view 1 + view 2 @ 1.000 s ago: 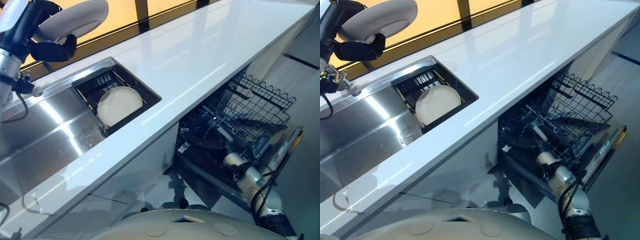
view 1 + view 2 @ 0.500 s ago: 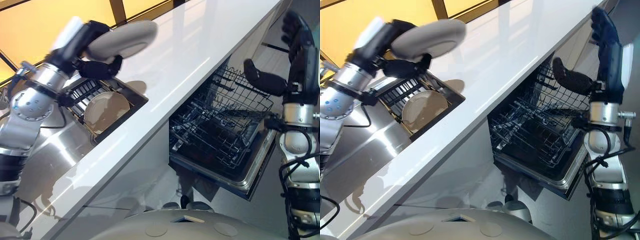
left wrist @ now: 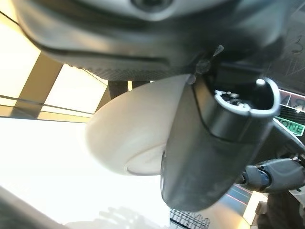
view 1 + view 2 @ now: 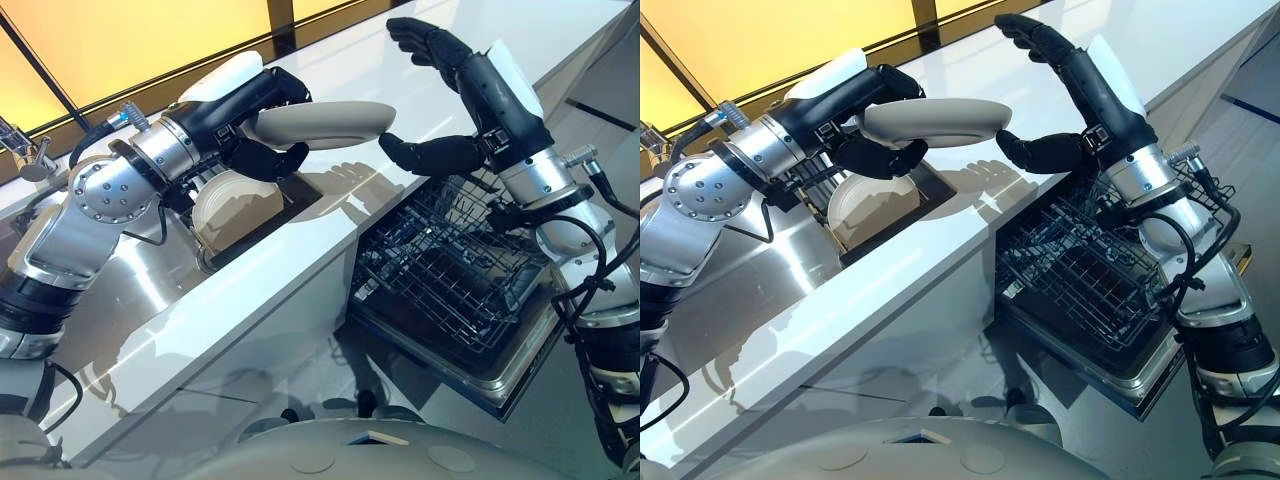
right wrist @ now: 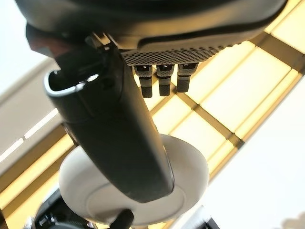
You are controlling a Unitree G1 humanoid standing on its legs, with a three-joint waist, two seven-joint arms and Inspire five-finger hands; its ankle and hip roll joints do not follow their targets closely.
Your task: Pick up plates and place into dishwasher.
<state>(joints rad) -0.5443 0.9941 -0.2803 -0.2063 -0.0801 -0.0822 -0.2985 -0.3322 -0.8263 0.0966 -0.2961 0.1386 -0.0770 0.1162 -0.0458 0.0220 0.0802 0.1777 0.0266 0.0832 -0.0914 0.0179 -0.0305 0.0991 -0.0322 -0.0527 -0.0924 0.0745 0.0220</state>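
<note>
My left hand [image 4: 255, 120] grips a plate [image 4: 320, 125] above the worktop [image 4: 420, 80]; right hand [image 4: 450, 100] spread open at its three o'clock; dishwasher rack [image 4: 450, 270] unloaded, another plate [image 4: 235, 205] waits.

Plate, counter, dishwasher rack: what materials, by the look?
Plate: likely glazed ceramic, possibly melamine; smooth off-white with a soft sheen.
Counter: glossy white solid surface or stone; mirror-like reflections.
Rack: dark coated wire; thin crossing rods.

I see a smooth, matt off-white round plate [image 4: 318, 124] pinched in my dark matt left hand [image 4: 262, 150], above a glossy white countertop [image 4: 330, 235] that mirrors the light. Below my open right hand [image 4: 450, 100] sits a dark wire dishwasher rack [image 4: 450, 270]; left of the left hand, a brushed steel sink [image 4: 100, 300] shines.
</note>
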